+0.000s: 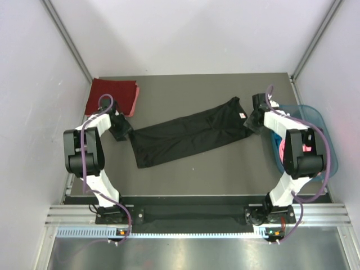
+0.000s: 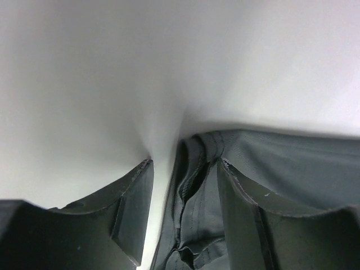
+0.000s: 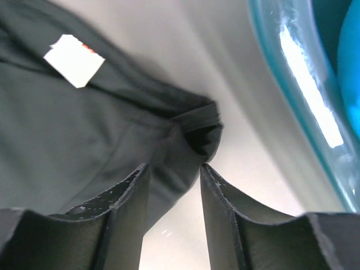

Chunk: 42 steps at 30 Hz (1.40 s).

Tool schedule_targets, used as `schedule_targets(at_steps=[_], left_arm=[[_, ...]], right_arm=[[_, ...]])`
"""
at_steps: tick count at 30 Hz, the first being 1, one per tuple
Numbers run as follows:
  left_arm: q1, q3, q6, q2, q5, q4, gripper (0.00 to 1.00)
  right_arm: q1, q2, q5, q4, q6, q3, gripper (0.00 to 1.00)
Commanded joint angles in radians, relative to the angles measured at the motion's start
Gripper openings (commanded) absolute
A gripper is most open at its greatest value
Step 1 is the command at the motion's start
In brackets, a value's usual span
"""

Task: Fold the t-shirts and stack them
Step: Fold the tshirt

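The black shirt [image 1: 188,136] is lying stretched near-left to far-right. The left gripper [image 2: 186,161] is gaping around its end. I cannot tell if the right gripper [image 3: 175,166] is holding it.

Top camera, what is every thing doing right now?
Black shirt: folded long, flat on table.
Red shirt: folded, far left corner.
Basket: holds pink cloth and blue cloth.
Left gripper: open, around shirt's end.
Right gripper: open, around other end.
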Motion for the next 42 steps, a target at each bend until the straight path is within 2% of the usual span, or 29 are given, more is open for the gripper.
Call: schedule_targets(at_steps=[1, 4, 5, 6, 8, 9, 12, 21, 33, 42], left_arm=[[-0.001, 0.024, 0.017, 0.038, 0.000, 0.015, 0.54], [0.001, 0.033, 0.020, 0.055, -0.013, 0.012, 0.47], [-0.001, 0.035, 0.022, 0.058, -0.018, 0.006, 0.42], [-0.001, 0.043, 0.022, 0.065, -0.023, 0.002, 0.32], [-0.001, 0.046, 0.022, 0.067, -0.024, -0.005, 0.22], [-0.001, 0.044, 0.022, 0.067, -0.023, -0.003, 0.12], [-0.001, 0.049, 0.020, 0.067, -0.020, -0.008, 0.00], [0.001, 0.060, -0.012, 0.065, -0.044, -0.043, 0.00], [-0.001, -0.031, -0.084, -0.011, -0.092, -0.097, 0.00], [-0.001, -0.094, -0.118, -0.083, -0.032, -0.091, 0.00]], right_arm=[[0.007, -0.075, -0.059, 0.012, 0.052, 0.021, 0.43], [0.018, -0.061, -0.079, 0.023, 0.080, 0.053, 0.43], [0.024, -0.055, -0.076, 0.029, 0.086, 0.061, 0.44], [0.033, -0.050, -0.068, 0.049, 0.092, 0.067, 0.44], [0.038, -0.026, -0.066, 0.070, 0.118, 0.082, 0.44], [0.045, -0.016, -0.070, 0.076, 0.128, 0.091, 0.44], [0.070, 0.022, -0.068, 0.086, 0.140, 0.133, 0.45], [0.104, 0.160, -0.040, 0.139, 0.185, 0.188, 0.53], [0.104, 0.338, -0.083, 0.168, 0.056, 0.332, 0.53], [0.101, 0.439, -0.140, 0.181, -0.036, 0.468, 0.53]])
